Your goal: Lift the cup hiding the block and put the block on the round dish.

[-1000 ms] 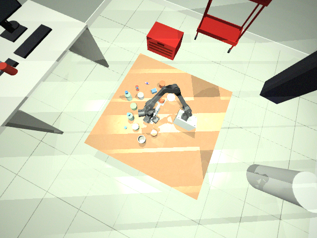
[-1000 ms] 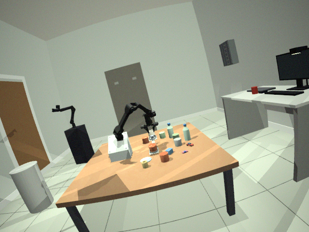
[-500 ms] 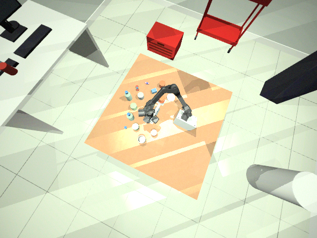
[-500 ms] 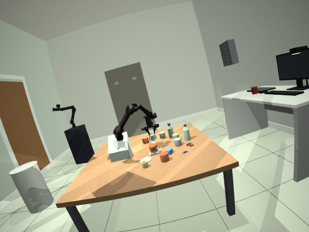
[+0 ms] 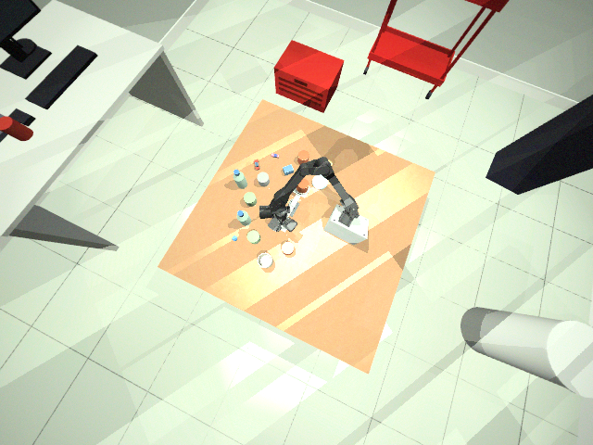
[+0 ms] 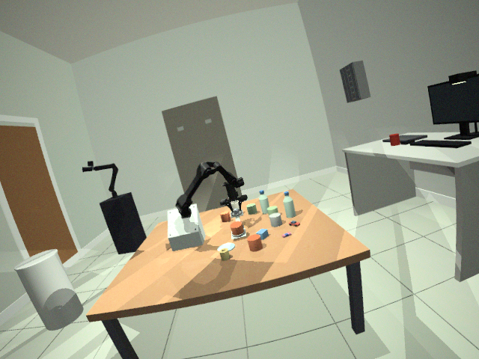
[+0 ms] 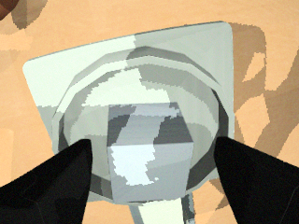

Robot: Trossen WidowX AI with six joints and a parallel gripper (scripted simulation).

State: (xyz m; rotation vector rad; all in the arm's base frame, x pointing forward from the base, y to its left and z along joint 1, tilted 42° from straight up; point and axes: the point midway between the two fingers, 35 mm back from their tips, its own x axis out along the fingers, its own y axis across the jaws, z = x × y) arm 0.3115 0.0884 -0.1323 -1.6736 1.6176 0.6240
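Note:
My gripper (image 5: 283,224) (image 6: 236,212) (image 7: 155,148) is partly open over the far pan of the balance (image 5: 294,206) (image 7: 44,77). A grey block (image 7: 149,173) lies uncovered in that round pan, between the two fingers, with a gap on each side. The exact height of the fingertips is hard to tell. One orange cup (image 5: 302,185) (image 6: 236,228) stands on the other end of the balance. Another orange cup (image 5: 287,247) (image 6: 224,216) stands on the table beside the balance. The white round dish (image 5: 320,182) (image 6: 226,247) lies near the cup-bearing end, with no cup above it.
An orange can (image 5: 303,156) (image 6: 254,242), a blue block (image 5: 287,169) (image 6: 263,233) and a small olive cylinder (image 6: 224,253) stand around the dish side. Two bottles (image 5: 241,180) (image 6: 289,206), green and grey cylinders and toy cars stand farther off. A white bowl (image 5: 264,260) lies past the cup on the table.

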